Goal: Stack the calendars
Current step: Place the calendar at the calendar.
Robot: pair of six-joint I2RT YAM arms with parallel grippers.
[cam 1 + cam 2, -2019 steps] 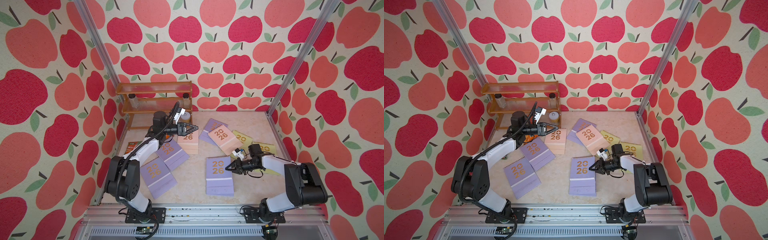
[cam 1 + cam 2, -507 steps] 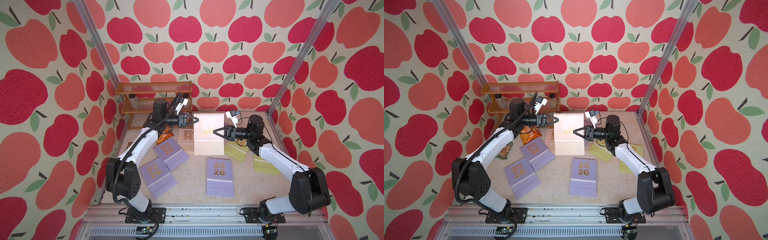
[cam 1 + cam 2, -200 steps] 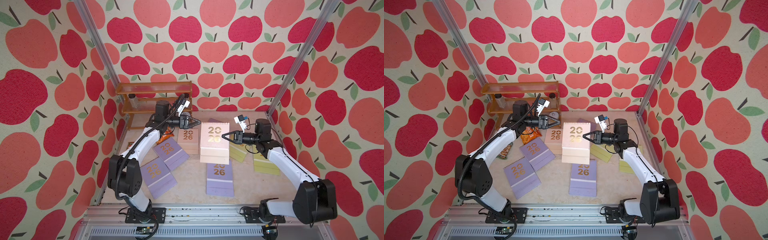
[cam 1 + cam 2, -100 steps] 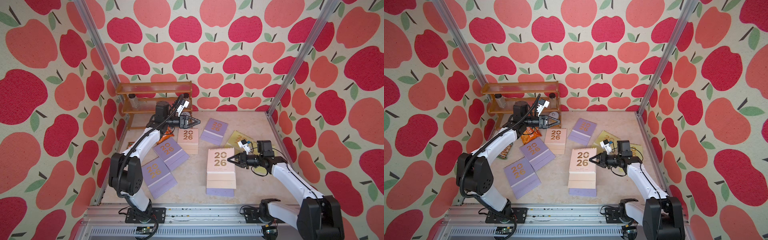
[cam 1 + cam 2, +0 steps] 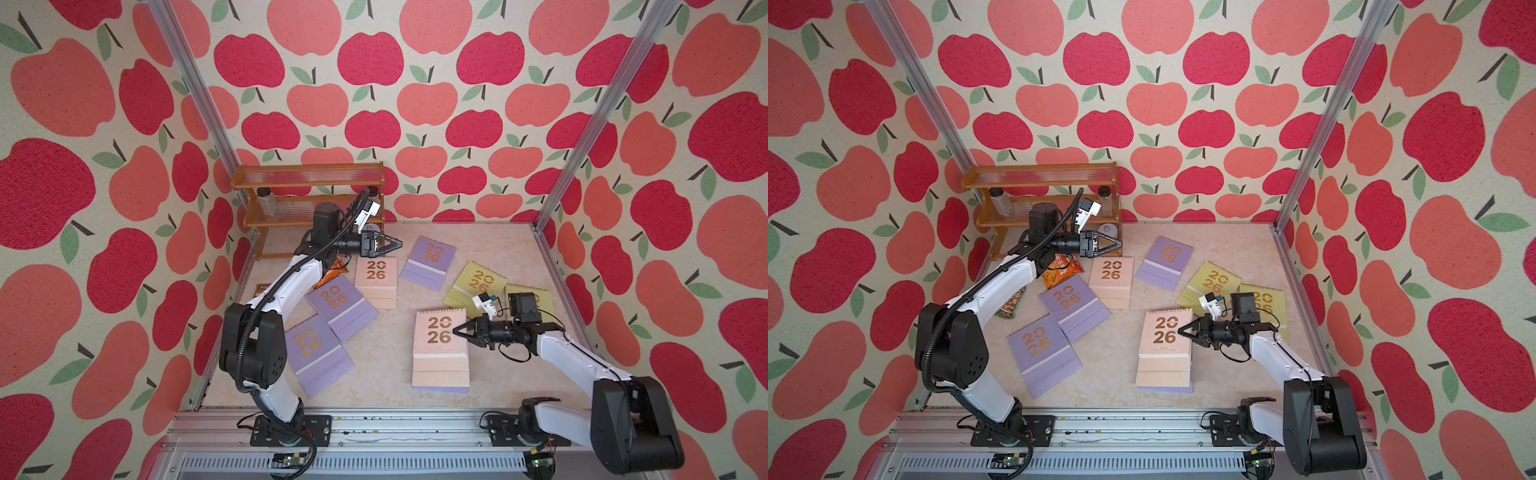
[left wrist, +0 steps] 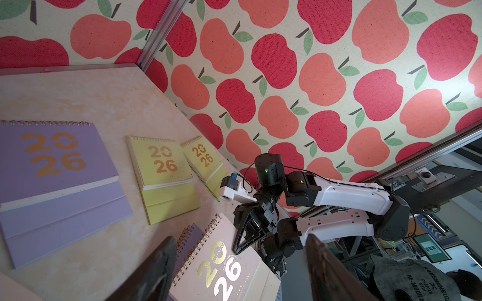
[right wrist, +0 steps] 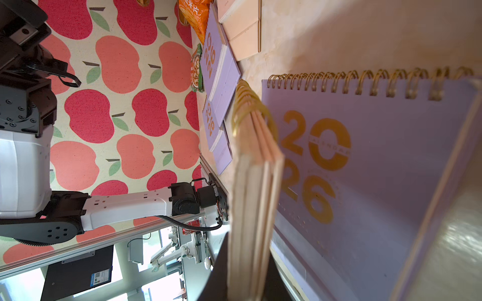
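STACKING UNDER WAY: Farthest out from the wooden rack (image 5: 307,176), at the front of the table, the right gripper (image 5: 457,331) is clamped tight on the side edge of a pale pink calendar (image 5: 438,345). It holds the calendar low over a lilac calendar (image 7: 378,169), whose front strip peeks out beneath. Whether the two touch cannot be told.

The step in hand looks like laying the pile's second layer. The next move calls for settling the pink one flat and square, then releasing it without dragging it askew.

Halfway back toward the rack lie a lilac pair (image 5: 340,305) and, well off to the side, a yellow-green pair (image 5: 473,286).

Just in front of the rack, the left gripper (image 5: 392,245) hangs wide open and empty above the top edge of a second pink calendar (image 5: 376,282). An orange snack packet (image 5: 332,274) lies beside it, and a far lilac calendar (image 5: 428,262) lies loose, waiting.
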